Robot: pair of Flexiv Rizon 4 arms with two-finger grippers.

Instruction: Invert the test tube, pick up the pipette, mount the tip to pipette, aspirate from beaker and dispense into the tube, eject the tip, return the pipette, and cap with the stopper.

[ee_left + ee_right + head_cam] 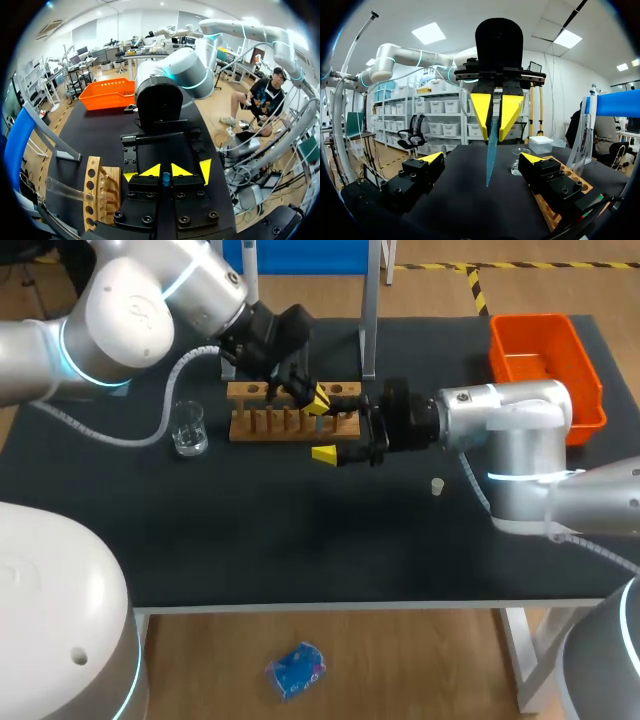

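Right wrist view: the left end effector [495, 134] is clamped on the blue tip [489, 167]. The tip's long axis is upright, with its point down toward the worktop [470, 210]. The tip hangs ahead of the right end effector [481, 159], whose fingers stand wide apart. The left arm angles down by the rack [290, 412]. The right arm lies level and low.

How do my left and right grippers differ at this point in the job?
The left gripper is shut on the blue pipette tip; the right gripper is wide open and holds nothing. The left gripper points down at the table, while the right gripper lies level, facing it. Both have yellow fingertips and meet by the wooden rack.
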